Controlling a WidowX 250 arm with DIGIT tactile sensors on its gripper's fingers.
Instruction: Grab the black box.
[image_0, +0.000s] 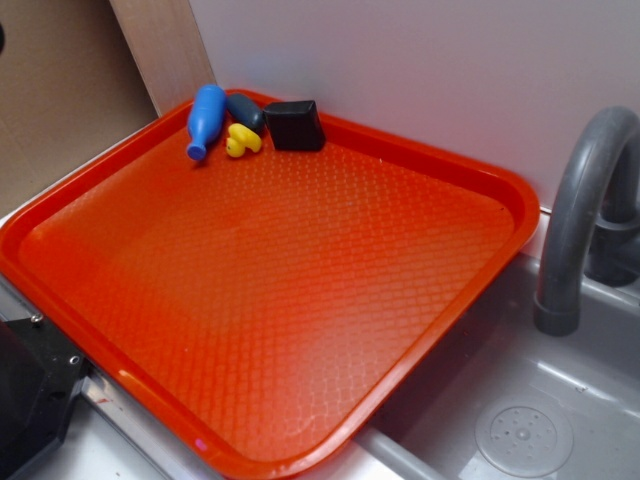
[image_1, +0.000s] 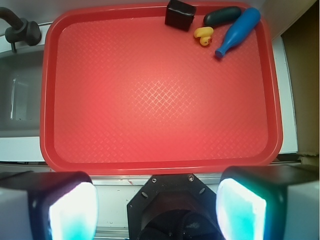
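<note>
The black box (image_0: 295, 125) (image_1: 179, 13) is a small matte block resting in the far corner of the red tray (image_0: 420, 150) (image_1: 50, 75), against the rim. In the wrist view my gripper (image_1: 157, 207) hangs open near the tray's near edge, above the robot base, far from the box. Its two fingers (image_1: 72, 210) stand wide apart with nothing between them. The gripper itself does not appear in the exterior view.
Beside the box lie a small yellow toy (image_0: 242, 140) (image_1: 203, 35), a dark grey-blue oval toy (image_0: 245, 110) (image_1: 222, 15) and a blue bowling-pin toy (image_0: 204, 120) (image_1: 239, 31). A grey sink (image_0: 520, 420) with a faucet (image_0: 575, 210) (image_1: 20, 30) adjoins the tray. A white wall stands behind.
</note>
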